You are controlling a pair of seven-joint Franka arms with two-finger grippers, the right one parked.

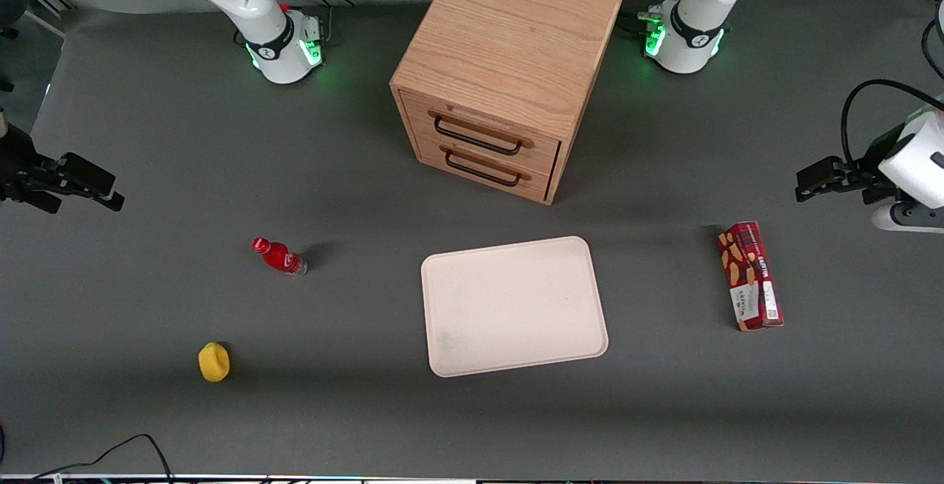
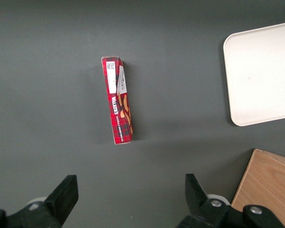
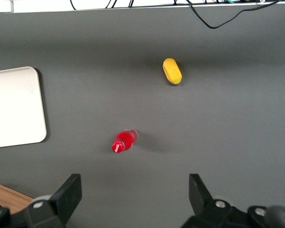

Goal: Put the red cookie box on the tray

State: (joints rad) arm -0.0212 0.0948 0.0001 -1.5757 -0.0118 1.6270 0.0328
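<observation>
Tray (image 1: 514, 307) mid-table, bare. Box (image 1: 750, 275) flat on table toward working arm's end, well apart. Gripper (image 1: 820, 178) wide, high, holding nothing. Risk: off-centre pinch, long box twists, slips.

We can make out white lettering along the red cookie box (image 2: 119, 100), and it reads WALKERS. Its white label patch carries a square printed code, unreadable, and we find no other text.

High front view, two downward wrist views
</observation>
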